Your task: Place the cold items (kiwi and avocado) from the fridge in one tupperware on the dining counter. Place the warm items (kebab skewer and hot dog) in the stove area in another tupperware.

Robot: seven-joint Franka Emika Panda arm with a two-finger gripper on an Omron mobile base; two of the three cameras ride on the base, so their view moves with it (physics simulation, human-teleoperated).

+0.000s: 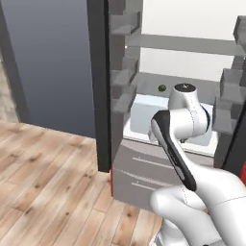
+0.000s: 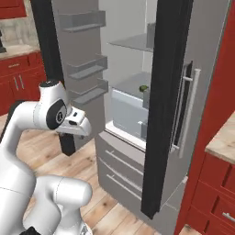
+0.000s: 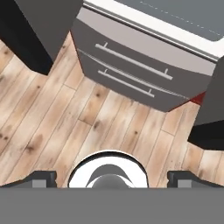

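Note:
The fridge stands open in front of me. A small dark-green round fruit (image 1: 162, 88) (image 2: 143, 87) lies on a middle shelf, above the pale crisper drawer (image 1: 144, 113); I cannot tell whether it is the kiwi or the avocado. My gripper (image 3: 112, 179) is open, its two dark fingertips (image 3: 43, 178) set wide apart with nothing between them. It points down at the wood floor in front of the grey freezer drawers (image 3: 131, 65), well below and short of the fruit. The tupperware, kebab skewer and hot dog are out of view.
The fridge's left door (image 1: 101, 96) swings out with grey door shelves (image 1: 122, 77). The right door (image 2: 165, 105), dark-edged with a long handle (image 2: 188, 110), juts out at the right. Red cabinets (image 2: 211, 183) under a beige stone counter (image 2: 225, 137) stand beyond it. Wood floor (image 1: 43, 163) lies to the left.

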